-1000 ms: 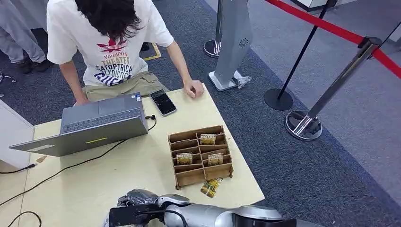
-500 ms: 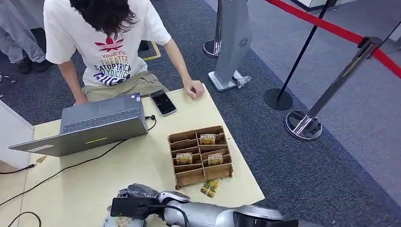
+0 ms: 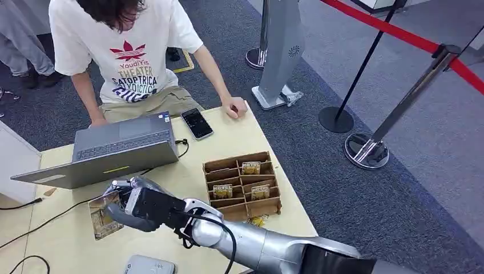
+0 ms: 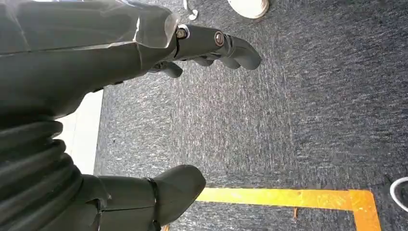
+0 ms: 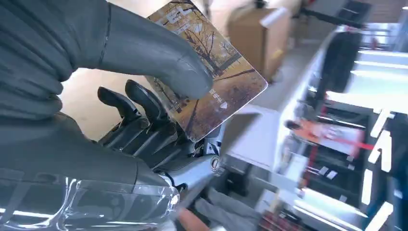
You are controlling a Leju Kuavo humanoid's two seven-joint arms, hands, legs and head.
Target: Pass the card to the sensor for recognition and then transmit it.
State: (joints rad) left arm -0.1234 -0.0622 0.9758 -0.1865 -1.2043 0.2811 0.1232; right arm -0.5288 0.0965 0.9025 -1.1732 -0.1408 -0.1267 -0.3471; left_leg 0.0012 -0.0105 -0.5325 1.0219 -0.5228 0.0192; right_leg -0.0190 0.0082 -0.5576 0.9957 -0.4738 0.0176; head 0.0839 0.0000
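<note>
Your right robot hand [image 3: 137, 202] is up over the pale wooden desk [image 3: 171, 228], clamping a brown card printed with an autumn tree scene [image 3: 103, 216] between the thick grey thumb and the darker fingers [image 5: 144, 103]; in the right wrist view the same card [image 5: 211, 72] juts out past the thumb, its printed face towards the camera. The card sits on the far side of the robot hand from the silver forearm, tilted, with its lower edge well clear of the desk. Just below the robot hand, at the desk's near edge, lies a small grey rounded device [image 3: 149, 266]. To the hand's right stands the brown cardboard divider box [image 3: 242, 187], holding three more printed cards upright in separate compartments, and another card peeks out on the desk at the box's near edge. Beyond the hand sits an open grey laptop [image 3: 114, 149] with a black cable trailing from it, and a black phone [image 3: 197, 123] lies further back. A person in a white printed T-shirt [image 3: 122, 54] leans on the desk's far edge. Your left robot hand [image 4: 159, 96] hangs over dark grey carpet with a yellow floor stripe [image 4: 284, 198], its fingers apart and nothing in them.
</note>
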